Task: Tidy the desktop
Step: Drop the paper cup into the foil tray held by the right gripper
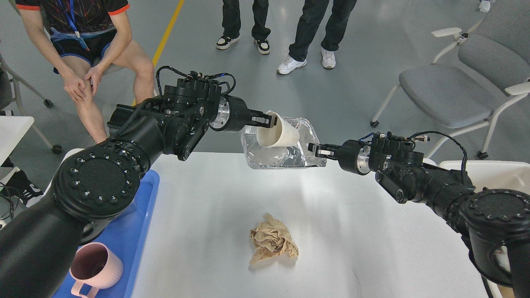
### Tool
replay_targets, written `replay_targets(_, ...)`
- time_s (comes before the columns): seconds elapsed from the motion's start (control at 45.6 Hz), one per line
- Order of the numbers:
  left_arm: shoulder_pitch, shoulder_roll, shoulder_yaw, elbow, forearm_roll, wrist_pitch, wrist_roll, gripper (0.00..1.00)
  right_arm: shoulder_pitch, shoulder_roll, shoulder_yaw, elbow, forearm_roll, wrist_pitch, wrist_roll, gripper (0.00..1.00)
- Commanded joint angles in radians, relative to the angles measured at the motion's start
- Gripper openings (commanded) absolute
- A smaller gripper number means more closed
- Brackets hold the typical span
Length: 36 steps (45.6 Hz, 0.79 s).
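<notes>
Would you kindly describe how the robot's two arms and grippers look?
Both arms are matte black, with round joint covers ringed by small bolts. Each wrist has a silver metal ring and loose black cables looping above. The left gripper and right gripper are black with pale marks on their fingers.

Both our arms are matte black. Each big round joint cover at 7 and 5 o'clock carries a ring of small screws. Silver metal collars sit behind the left gripper [271, 120] and right gripper [313, 149]. Black cables loop over both wrists, with some blue wire.
</notes>
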Motion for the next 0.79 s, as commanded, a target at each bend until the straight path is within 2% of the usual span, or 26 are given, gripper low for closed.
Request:
replay_targets(0.0, 0.0, 0.0, 0.0, 0.0, -0.021, -0.012, 0.002, 0.81, 0.0, 0.0, 0.0, -0.001, 0.0, 0.0, -0.001, 0.0)
replay_targets(0.197, 0.0, 0.0, 0.001, 0.0, -0.025, -0.023, -0.001, 0.85, 0.0, -0.002, 0.0, -0.001, 0.0, 0.0, -0.001, 0.0)
replay_targets(0.483, -0.021, 0.032, 0.009, 0.002, -0.025, -0.155, -0.033, 0.85, 0.0, -0.006, 0.001, -0.001, 0.0, 0.0, 0.001, 0.0)
replay_targets(0.636, -0.038, 0.118, 0.0, 0.002, -0.025, -0.193, -0.055, 0.85, -0.003, -0.006, 0.003, -0.001, 0.0, -0.001, 0.002, 0.0)
replay_targets(0.768, -0.104, 0.158, -0.006, 0.002, -0.029, -0.244, -0.077, 0.85, -0.003, -0.005, 0.003, -0.001, 0.0, -0.001, 0.002, 0.0)
